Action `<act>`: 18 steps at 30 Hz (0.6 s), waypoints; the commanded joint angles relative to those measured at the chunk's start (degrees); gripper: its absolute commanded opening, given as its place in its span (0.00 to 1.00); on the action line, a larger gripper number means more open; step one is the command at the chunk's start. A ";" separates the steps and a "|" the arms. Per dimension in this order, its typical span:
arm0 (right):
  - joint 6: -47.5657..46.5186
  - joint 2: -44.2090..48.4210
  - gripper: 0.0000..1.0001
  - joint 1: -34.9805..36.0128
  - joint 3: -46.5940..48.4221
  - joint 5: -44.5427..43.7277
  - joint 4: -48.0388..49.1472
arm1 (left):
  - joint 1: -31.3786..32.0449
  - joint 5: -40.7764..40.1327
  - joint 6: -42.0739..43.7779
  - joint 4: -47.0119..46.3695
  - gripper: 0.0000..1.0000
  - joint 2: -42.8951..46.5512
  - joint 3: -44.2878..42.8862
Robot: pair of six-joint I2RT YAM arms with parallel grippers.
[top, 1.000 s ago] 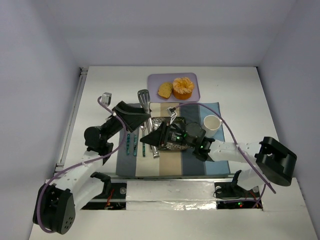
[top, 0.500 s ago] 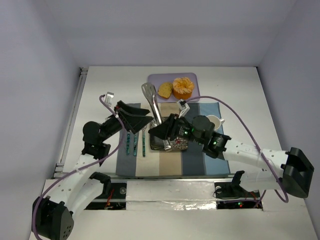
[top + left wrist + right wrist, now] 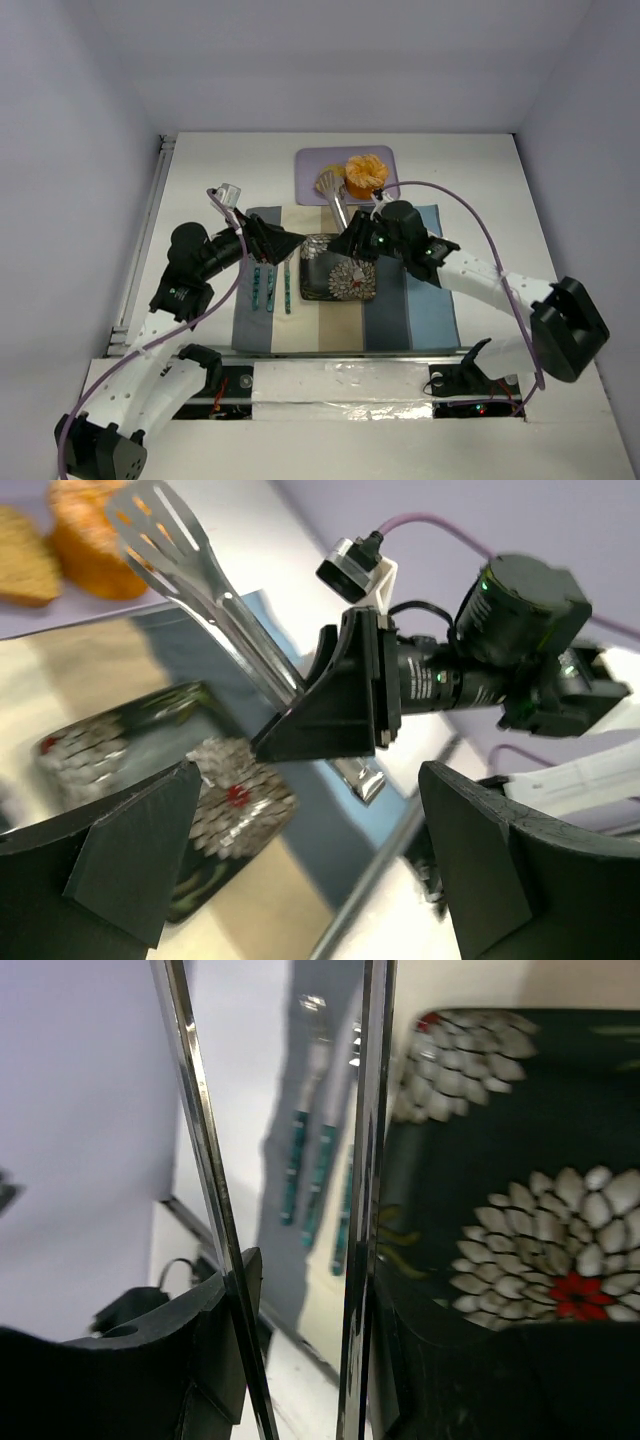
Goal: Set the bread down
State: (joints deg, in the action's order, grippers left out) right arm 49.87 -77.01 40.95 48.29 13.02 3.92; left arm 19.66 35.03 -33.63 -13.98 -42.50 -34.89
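The bread (image 3: 25, 568) lies on the lavender tray (image 3: 310, 165) at the back, left of the orange peeled fruit (image 3: 366, 172). In the top view the bread (image 3: 321, 187) is mostly covered by the slotted head of the metal tongs (image 3: 338, 205). My right gripper (image 3: 358, 240) is shut on the tongs' handle. The right wrist view shows both tong arms (image 3: 365, 1160) held apart between my fingers (image 3: 215, 1345). The tongs' head (image 3: 155, 520) hovers by the fruit. My left gripper (image 3: 287, 243) is open and empty, left of the black floral plate (image 3: 338, 270).
The plate lies on a striped placemat (image 3: 420, 310). Teal-handled cutlery (image 3: 270, 288) lies on the mat's left part, under my left gripper. My right arm crosses the mat's right side, and the cup seen earlier is hidden. White walls enclose the table.
My right gripper has swung the tongs to the right, with the head now over the bread. My left gripper has drawn back slightly to the left.
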 commanded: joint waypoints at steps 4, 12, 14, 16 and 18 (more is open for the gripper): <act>-5.83 -7.70 0.47 -5.34 7.34 9.04 -7.08 | 0.20 -8.11 12.52 16.96 0.90 3.56 -5.18; -9.17 -16.32 0.48 -9.74 14.45 11.34 -15.33 | 0.20 -12.96 15.61 19.17 0.90 8.74 -1.15; -9.70 -18.78 0.49 -9.75 17.18 10.81 -17.36 | 0.20 -13.14 15.44 18.46 0.89 9.71 -0.27; -9.96 -20.01 0.49 -10.36 18.58 9.40 -19.74 | 0.20 -12.97 15.61 18.72 0.89 10.94 -0.53; -9.79 -21.24 0.49 -10.36 20.43 7.91 -21.40 | 0.20 -12.97 15.26 18.64 0.89 12.87 0.00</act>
State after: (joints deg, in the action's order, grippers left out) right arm 41.74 -97.71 30.79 64.79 22.04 -13.69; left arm 19.66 22.83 -19.40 6.11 -32.03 -35.42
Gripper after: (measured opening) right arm 0.492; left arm 0.894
